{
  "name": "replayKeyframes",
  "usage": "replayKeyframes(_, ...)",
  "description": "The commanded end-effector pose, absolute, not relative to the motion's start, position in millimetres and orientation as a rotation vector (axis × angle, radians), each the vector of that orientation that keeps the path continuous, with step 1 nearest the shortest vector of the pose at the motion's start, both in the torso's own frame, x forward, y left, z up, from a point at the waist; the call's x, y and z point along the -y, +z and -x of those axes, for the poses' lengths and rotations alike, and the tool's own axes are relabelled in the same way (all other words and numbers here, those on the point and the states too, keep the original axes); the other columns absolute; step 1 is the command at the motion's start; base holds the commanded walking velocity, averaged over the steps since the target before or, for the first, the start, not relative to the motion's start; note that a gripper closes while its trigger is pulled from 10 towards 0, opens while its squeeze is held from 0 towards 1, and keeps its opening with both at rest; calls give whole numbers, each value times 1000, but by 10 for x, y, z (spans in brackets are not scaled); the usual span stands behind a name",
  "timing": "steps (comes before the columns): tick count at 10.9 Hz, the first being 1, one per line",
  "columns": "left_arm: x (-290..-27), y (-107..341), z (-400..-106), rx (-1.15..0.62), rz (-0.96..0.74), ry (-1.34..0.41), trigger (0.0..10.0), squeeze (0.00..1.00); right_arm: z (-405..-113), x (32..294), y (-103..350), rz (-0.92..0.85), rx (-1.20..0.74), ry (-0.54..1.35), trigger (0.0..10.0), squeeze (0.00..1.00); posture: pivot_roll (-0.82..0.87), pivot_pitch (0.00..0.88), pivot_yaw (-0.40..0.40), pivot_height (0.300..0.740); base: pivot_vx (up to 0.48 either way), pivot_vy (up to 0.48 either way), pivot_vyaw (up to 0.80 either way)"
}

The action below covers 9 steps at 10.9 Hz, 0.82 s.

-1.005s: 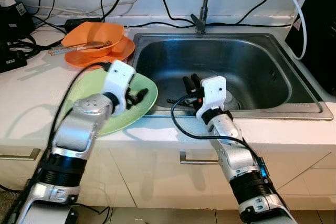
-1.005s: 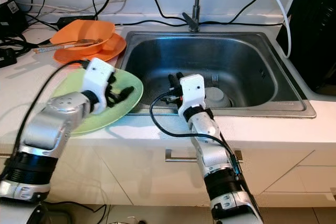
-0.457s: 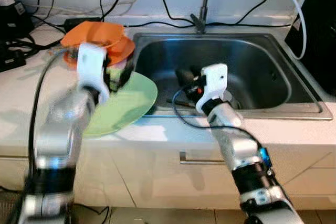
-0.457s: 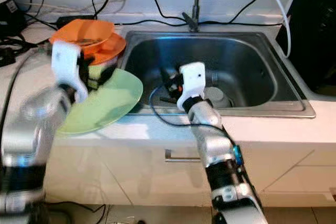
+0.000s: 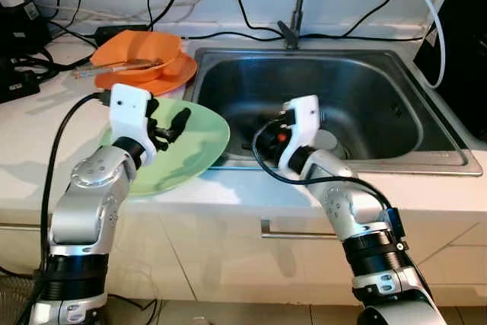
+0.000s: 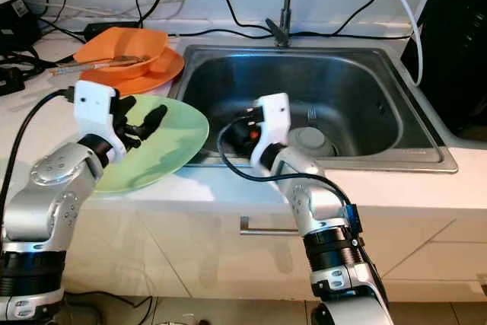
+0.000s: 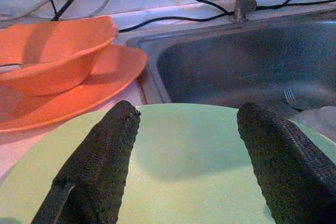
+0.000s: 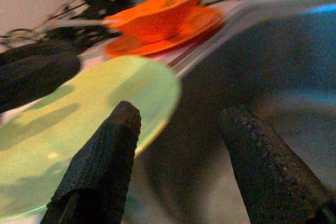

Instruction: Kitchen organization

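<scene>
No readable text, label, brand, number or sign anywhere in view.

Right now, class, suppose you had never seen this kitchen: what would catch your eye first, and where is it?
The big green plate on the white counter, its edge jutting over the steel sink, with the left gripper open above it. Behind sits an orange bowl on an orange plate. The right gripper hangs open over the sink's near-left corner.
</scene>
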<state>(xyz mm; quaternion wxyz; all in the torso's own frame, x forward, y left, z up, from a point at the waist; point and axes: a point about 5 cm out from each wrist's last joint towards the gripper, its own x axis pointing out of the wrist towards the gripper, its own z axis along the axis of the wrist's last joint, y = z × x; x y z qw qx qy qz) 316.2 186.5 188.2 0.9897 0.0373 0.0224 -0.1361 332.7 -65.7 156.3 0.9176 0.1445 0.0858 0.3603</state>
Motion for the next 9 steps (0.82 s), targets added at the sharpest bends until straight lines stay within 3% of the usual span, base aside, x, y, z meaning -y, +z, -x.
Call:
replayKeyframes(1, -1914, 1896, -3141, -37, -77, -256, 10000, 0, -3318, 614, 1666, -335, -185, 795, 10000, 0, 137, 0, 18, 740, 0, 0, 0)
replayKeyframes(9, -1895, 1906, -3141, -48, -71, -246, 10000, 0, -3242, 480, 1680, -441, -315, 861, 10000, 0, 151, 0, 8, 740, 0, 0, 0)
